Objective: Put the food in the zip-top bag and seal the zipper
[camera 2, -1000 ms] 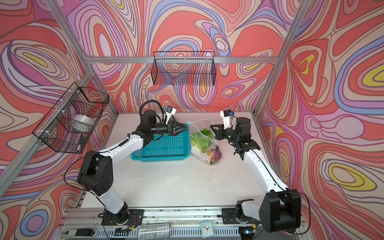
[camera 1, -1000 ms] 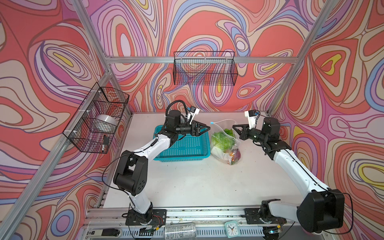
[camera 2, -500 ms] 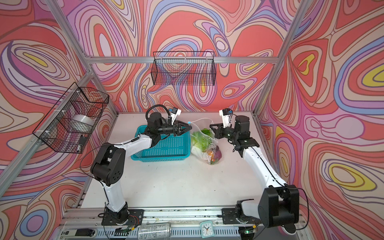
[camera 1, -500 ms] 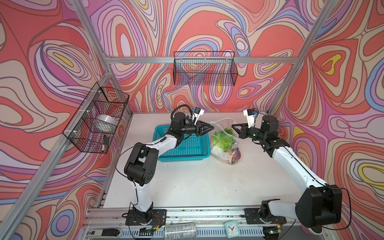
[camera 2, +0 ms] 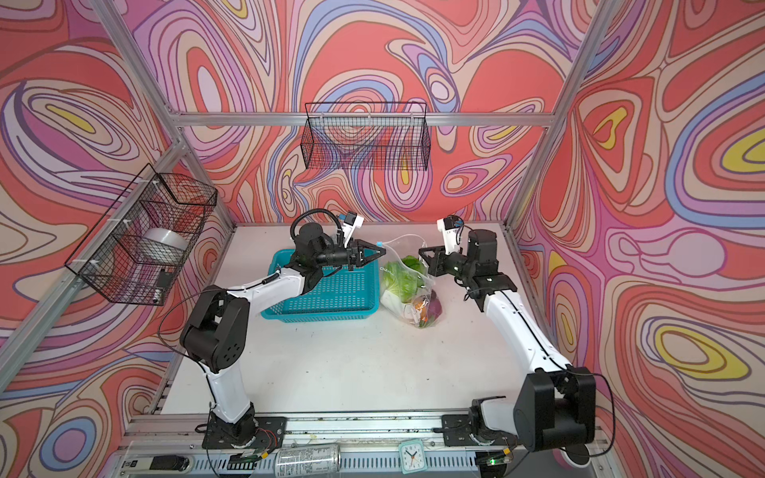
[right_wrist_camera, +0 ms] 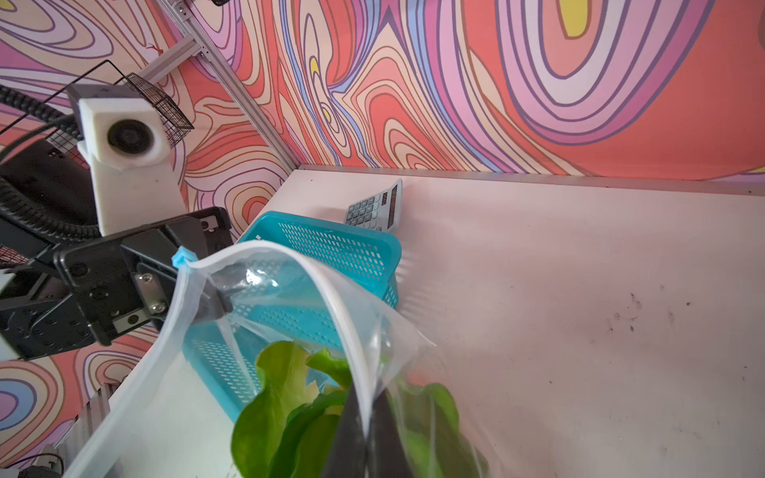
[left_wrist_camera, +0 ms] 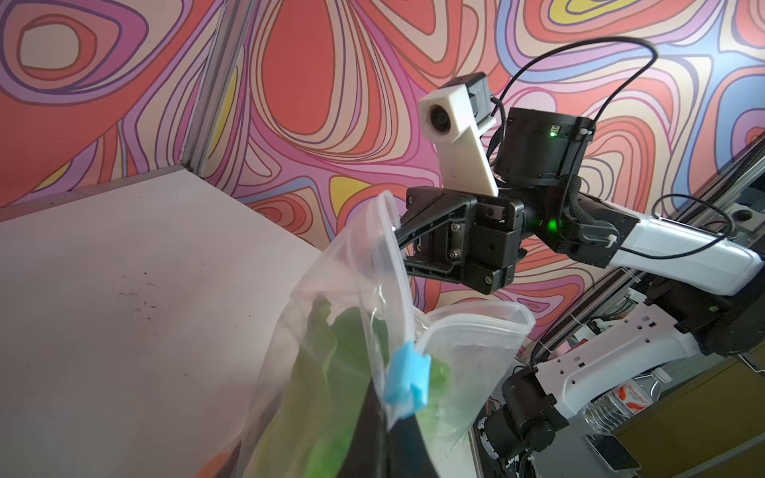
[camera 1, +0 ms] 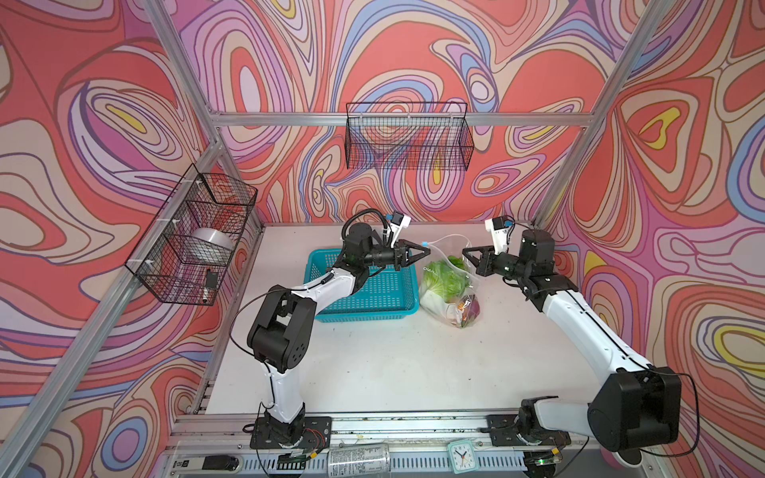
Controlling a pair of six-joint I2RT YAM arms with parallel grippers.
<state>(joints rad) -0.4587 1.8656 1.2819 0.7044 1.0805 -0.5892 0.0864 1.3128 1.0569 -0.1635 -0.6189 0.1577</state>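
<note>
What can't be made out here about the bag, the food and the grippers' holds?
Right gripper: fingertips blurred and cut by the edge in the right wrist view, behind the zip-top bag in the left wrist view; grip unclear.
Food: in both top views too small, behind crinkled plastic; only the cabbage is clear.
Teal basket: left arm covers part of its floor in both top views.

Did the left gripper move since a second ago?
Yes. In a top view the left gripper has moved slightly right, from the basket's right edge to the bag, where it is shut on the mouth.
</note>
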